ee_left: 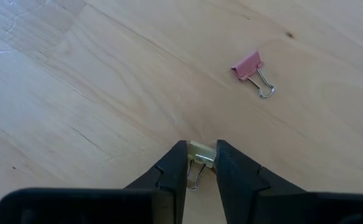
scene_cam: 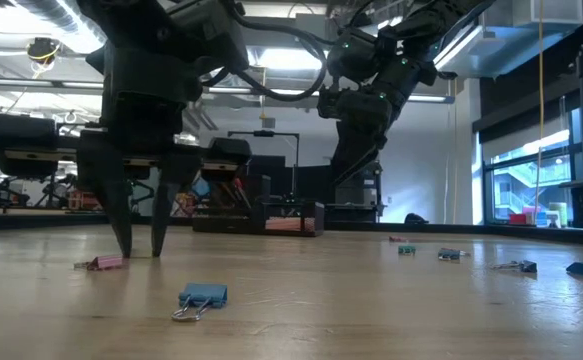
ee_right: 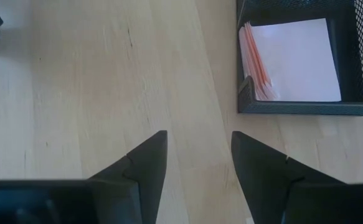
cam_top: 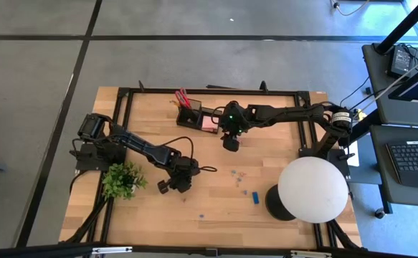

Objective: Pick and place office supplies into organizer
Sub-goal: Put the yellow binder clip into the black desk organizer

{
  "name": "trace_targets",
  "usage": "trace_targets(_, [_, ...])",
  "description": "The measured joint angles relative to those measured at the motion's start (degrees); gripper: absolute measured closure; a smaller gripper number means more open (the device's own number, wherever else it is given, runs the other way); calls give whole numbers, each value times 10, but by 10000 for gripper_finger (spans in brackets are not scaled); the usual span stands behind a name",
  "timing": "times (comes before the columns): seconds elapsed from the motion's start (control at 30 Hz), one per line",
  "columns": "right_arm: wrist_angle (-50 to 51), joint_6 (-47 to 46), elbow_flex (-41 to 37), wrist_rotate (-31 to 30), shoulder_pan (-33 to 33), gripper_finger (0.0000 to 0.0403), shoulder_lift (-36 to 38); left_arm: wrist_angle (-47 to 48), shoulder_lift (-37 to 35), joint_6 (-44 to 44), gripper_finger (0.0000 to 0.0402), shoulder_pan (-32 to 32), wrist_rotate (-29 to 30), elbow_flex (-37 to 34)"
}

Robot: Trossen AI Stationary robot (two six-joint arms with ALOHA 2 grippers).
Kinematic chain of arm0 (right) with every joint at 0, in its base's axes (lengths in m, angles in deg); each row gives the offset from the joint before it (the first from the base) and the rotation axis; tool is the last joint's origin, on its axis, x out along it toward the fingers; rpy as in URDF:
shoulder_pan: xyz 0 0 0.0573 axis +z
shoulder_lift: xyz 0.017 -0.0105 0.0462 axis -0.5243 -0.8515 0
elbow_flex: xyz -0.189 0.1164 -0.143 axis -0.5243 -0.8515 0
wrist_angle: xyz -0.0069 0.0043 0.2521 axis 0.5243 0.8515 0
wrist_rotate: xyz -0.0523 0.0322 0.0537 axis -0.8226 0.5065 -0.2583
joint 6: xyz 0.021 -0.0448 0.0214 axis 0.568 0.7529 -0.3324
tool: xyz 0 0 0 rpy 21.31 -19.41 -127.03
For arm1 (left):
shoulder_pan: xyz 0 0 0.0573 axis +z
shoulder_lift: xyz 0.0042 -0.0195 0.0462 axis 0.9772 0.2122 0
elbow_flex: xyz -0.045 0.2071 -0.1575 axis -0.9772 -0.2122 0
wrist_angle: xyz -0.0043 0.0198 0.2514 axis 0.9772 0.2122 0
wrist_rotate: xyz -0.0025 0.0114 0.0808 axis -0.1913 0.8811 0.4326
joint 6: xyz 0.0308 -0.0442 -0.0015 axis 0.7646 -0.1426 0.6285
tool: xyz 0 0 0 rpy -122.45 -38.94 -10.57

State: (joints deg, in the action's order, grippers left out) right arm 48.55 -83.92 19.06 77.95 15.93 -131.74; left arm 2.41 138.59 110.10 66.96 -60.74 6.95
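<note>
From above, the left end effector [cam_top: 174, 185] sits low over the counter [cam_top: 280, 208] toward its near edge, just beside the green potted plant [cam_top: 122, 179], placed there to work the loose clips rather than the bigger supplies. The right end effector [cam_top: 230, 142] hangs near the far edge, close to the black organizer [cam_top: 198, 115], whose taller cup already holds the red-handled scissors [cam_top: 182, 97] and whose tray holds the pink sticky-note pad [cam_top: 209, 122]. Small clips [cam_top: 237, 174] and a blue block [cam_top: 255, 196] lie scattered toward the white globe lamp [cam_top: 312, 188], which crowds the near right corner.

At counter level, the left end effector's fingers [scene_cam: 123, 215] stand upright with tips on the wood; a pink clip [scene_cam: 101, 263] lies just beside them and a blue binder clip [scene_cam: 200, 296] nearer the camera (neither is between the fingers).

The left wrist view settles it: the narrowed fingers [ee_left: 175, 168] are pinching a small yellow binder clip [ee_left: 200, 152] by its body, wire loops trailing between them. The pink clip lies apart on bare wood.

The right wrist view shows that arm's fingers [ee_right: 145, 163] moderately parted, holding nothing, the organizer tray just ahead. I judge it could obstruct the left arm's path to the organizer.
</note>
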Motion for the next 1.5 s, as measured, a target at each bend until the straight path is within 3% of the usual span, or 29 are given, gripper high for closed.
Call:
trace_targets(0.4, [0, 0, 0, 0, 0, 221, 0, 3, -15, -18, 335, 5, 0, -1])
trace_targets(0.7, [0, 0, 0, 0, 0, 221, 0, 28, -68, -53, 336, 30, 77, -3])
trace_targets(1.1, [0, 11, 0, -1, -1, 221, 0, -5, -178, -161, 336, 176, 189, -1])
trace_targets(1.37, [0, 11, 0, -1, -1, 221, 0, -12, -187, -219, 336, 284, 215, -1])
trace_targets(1.5, [0, 11, 0, -1, -1, 221, 0, -12, -174, -208, 336, 318, 215, 0])
